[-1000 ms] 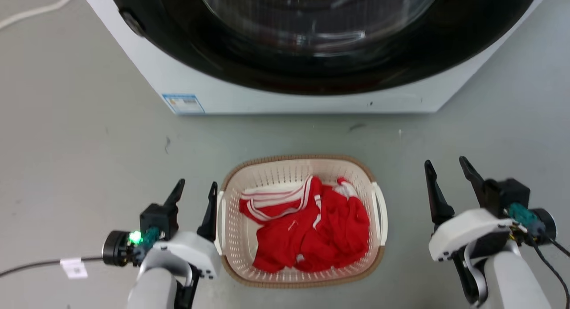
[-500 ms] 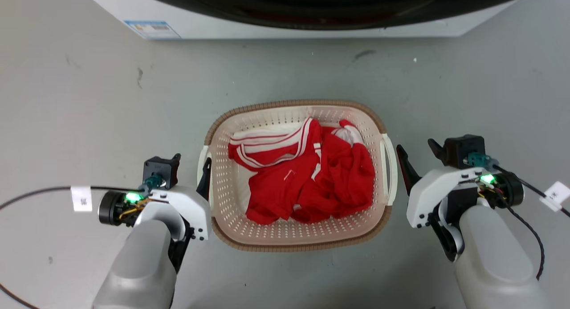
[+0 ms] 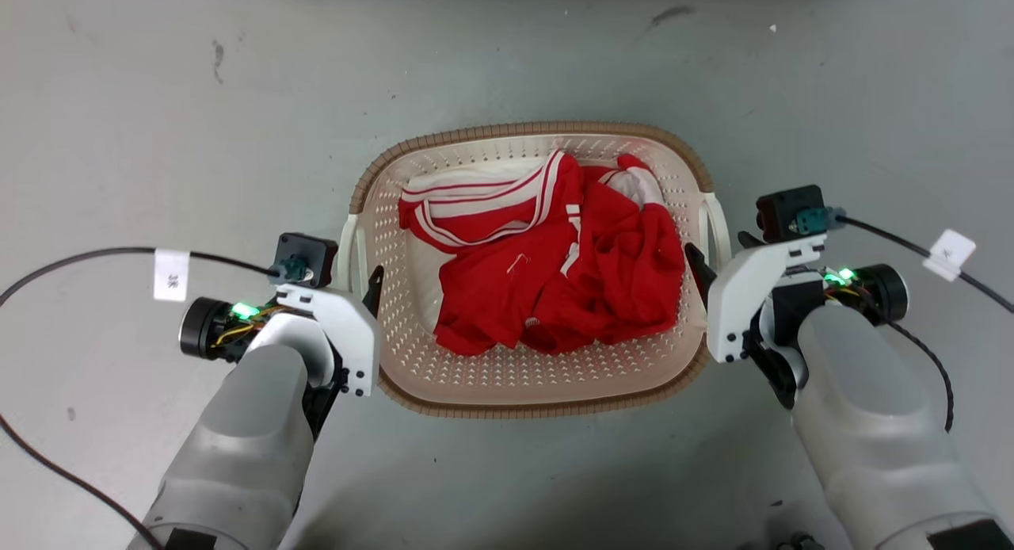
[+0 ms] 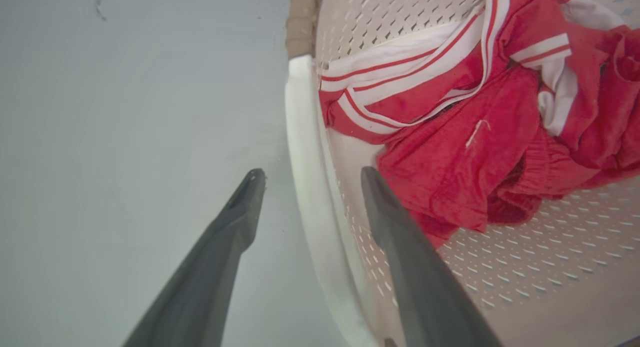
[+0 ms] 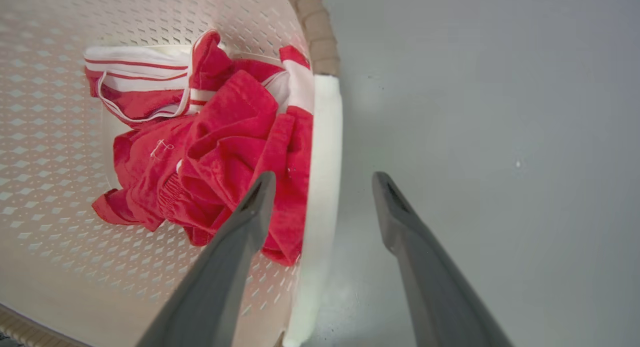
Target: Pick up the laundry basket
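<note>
The laundry basket (image 3: 523, 128), cream with a brown woven-look rim, stands on the grey floor with red and white clothes (image 3: 554, 257) inside. My left gripper (image 3: 354, 274) is open at its left side. In the left wrist view the gripper (image 4: 311, 173) straddles the white left handle (image 4: 305, 137), one finger outside and one inside the perforated wall (image 4: 525, 267). My right gripper (image 3: 719, 247) is open at the right side. In the right wrist view the gripper (image 5: 324, 177) straddles the white right handle (image 5: 327, 117), its inner finger over the red clothes (image 5: 225, 137).
Bare grey floor (image 3: 158, 122) lies all round the basket. A black cable with a white tag (image 3: 171, 274) trails from the left wrist, and another tagged cable (image 3: 948, 253) trails from the right wrist.
The head camera has tilted down, so the washing machine has left the picture. Both grippers have closed in on the basket's sides and now straddle its white handles.
</note>
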Tool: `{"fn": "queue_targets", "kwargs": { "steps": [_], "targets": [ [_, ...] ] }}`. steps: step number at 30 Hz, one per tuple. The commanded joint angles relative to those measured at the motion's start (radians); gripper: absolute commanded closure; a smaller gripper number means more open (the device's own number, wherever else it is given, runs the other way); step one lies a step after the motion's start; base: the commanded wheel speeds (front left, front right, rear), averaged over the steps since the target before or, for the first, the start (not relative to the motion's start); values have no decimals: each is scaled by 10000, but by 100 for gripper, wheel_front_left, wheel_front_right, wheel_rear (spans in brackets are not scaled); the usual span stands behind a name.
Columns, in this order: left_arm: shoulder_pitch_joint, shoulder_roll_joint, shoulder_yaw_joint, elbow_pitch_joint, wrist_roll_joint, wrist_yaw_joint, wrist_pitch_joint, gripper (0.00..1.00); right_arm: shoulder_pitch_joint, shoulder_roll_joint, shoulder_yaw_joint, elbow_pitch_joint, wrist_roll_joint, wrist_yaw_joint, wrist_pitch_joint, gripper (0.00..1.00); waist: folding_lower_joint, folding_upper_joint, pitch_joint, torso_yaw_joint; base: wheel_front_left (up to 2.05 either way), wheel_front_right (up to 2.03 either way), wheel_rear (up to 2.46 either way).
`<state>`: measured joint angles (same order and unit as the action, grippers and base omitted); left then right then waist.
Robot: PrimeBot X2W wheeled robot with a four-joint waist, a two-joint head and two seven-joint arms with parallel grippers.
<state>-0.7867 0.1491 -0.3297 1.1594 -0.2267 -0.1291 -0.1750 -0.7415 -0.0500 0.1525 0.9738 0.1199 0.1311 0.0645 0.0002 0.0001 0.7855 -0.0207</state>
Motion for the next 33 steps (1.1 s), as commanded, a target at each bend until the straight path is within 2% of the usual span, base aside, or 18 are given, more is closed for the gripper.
{"fn": "queue_targets", "kwargs": {
  "steps": [1, 12, 26, 27, 33],
  "targets": [
    [-161, 63, -165, 92, -129, -12, 127, 0, -297, -7, 82, 195, 103, -7, 67, 0, -2, -1, 132, 42, 0, 0, 0],
    [-787, 294, -2005, 81, -1390, -12, 1139, 0, -1457, -7, 750, 1670, 393, -7, 261, 0, -2, -1, 584, 185, 0, 0, 0],
    [-1104, 669, -3611, -161, -2781, -13, 1483, 0, -1887, -5, 1276, 2272, 699, -7, -3, 0, -2, -1, 778, 253, 0, 0, 0],
    [-1153, 699, -3934, -247, -3040, -13, 1506, 100, -2016, -5, 1299, 2404, 580, -7, 4, 100, -2, -1, 815, 248, 0, 0, 0],
    [-1240, 813, -4460, -325, -3534, 5, 1455, 100, -2167, -16, 1191, 2566, 382, -5, -20, 100, -2, -1, 846, 297, 0, 0, 0]
  ]
}}
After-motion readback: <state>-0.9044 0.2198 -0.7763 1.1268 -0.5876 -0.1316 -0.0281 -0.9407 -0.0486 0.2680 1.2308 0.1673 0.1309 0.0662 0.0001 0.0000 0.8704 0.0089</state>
